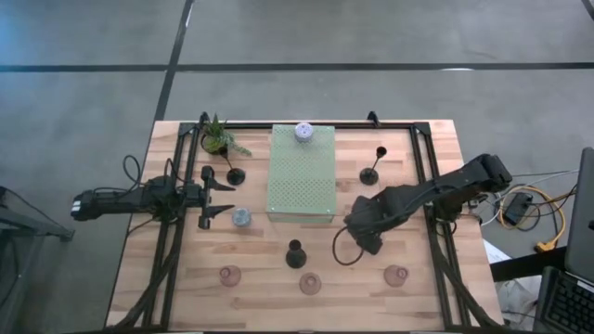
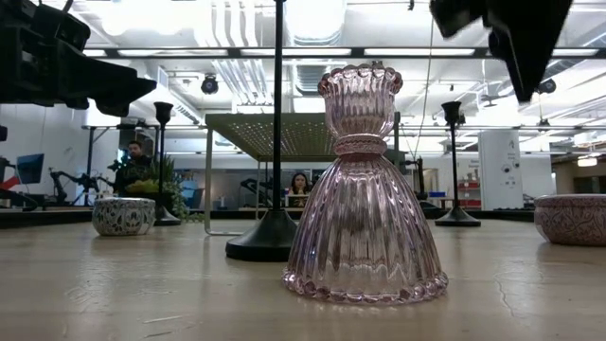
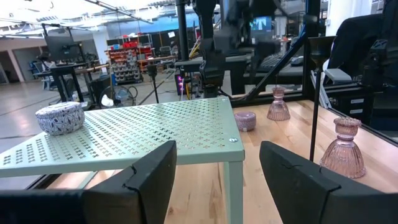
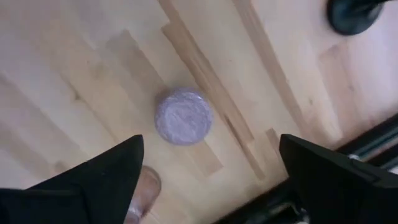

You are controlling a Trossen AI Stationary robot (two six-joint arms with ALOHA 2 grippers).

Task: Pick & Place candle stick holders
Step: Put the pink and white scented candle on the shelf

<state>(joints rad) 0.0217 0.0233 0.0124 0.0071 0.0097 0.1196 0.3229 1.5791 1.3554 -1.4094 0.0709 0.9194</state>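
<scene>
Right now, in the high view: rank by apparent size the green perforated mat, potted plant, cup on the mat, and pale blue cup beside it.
1. green perforated mat
2. potted plant
3. cup on the mat and pale blue cup: look alike, so unranked.

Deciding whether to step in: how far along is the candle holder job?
Still under way, it seems: one patterned cup sits on the mat. In hand: nothing; the right gripper hangs open over a lilac cup on the table, the left gripper is open beside the mat. Left: three black candlesticks, three pink holders and a blue cup stand on the table.
</scene>
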